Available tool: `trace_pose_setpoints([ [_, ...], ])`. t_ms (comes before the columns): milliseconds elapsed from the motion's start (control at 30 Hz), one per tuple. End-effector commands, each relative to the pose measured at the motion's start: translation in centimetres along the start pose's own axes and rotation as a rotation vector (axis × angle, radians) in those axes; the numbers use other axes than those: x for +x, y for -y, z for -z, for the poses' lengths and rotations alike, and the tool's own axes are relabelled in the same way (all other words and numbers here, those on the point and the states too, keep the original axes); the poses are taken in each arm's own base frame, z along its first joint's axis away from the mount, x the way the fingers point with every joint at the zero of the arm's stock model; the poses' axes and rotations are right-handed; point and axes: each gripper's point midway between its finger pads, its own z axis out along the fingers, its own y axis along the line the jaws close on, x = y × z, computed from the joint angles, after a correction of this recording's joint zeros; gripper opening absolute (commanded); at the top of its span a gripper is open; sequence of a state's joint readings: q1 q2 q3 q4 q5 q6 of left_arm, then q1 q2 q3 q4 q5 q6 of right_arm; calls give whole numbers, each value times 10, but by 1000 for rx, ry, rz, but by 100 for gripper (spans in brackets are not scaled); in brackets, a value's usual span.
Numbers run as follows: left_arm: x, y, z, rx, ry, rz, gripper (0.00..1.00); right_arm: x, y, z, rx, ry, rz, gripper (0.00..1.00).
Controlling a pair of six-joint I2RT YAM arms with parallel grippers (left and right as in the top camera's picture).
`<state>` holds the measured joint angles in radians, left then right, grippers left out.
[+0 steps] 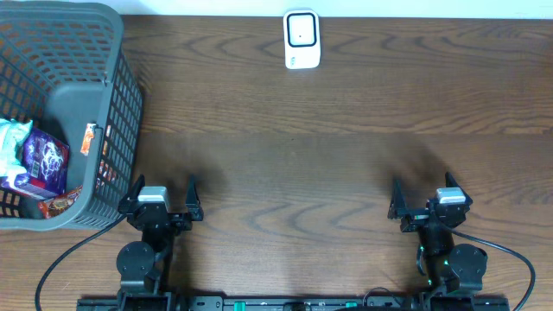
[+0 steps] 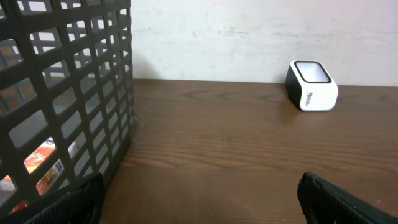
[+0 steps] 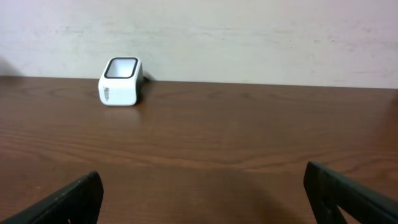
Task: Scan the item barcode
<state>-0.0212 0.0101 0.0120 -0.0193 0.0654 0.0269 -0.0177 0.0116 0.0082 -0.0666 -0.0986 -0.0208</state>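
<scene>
While both arms wait, left gripper (image 1: 164, 184): spread, empty, beside basket (image 1: 121, 104), handy for reaching in.
Right gripper (image 1: 422, 186): spread, empty, well apart from basket.
Packets (image 1: 43, 160): inside basket, unscanned.
Scanner (image 1: 301, 39): far from basket.

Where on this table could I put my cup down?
Bare wood runs from the scanner at the far edge down to the left gripper and right gripper, and across the whole right side. Only the left is crowded: the basket, with packets inside.
</scene>
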Motion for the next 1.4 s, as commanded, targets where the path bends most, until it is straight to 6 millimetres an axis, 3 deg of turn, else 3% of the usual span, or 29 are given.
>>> trace_pose_setpoints([
  [0,14,3,0,21,-49,-1,98,1,3,0,14,-1,10,99],
  [567,14,3,0,21,-48,-1,98,1,3,0,14,-1,10,99],
  [633,2,7,0,42,-1,6,98,1,3,0,14,-1,10,99],
  [667,-5,17,1,99,25,41,98,1,3,0,14,-1,10,99],
  [700,-8,50,7,301,11,171,98,1,3,0,14,-1,10,99],
  [767,-4,87,24,531,-56,266,98,1,3,0,14,-1,10,99],
  [867,-15,98,31,613,-26,268,98,1,3,0,14,-1,10,99],
  [967,-65,109,49,729,149,315,98,1,3,0,14,-1,10,99],
  [1067,-133,116,93,837,471,214,98,1,3,0,14,-1,10,99],
  [1167,-188,99,120,751,706,204,98,1,3,0,14,-1,10,99],
  [1200,-202,88,120,685,739,234,98,1,3,0,14,-1,10,99],
  [1233,-226,62,113,489,773,243,98,1,3,0,14,-1,10,99],
  [1367,-250,4,78,40,637,168,98,1,3,0,14,-1,10,99],
])
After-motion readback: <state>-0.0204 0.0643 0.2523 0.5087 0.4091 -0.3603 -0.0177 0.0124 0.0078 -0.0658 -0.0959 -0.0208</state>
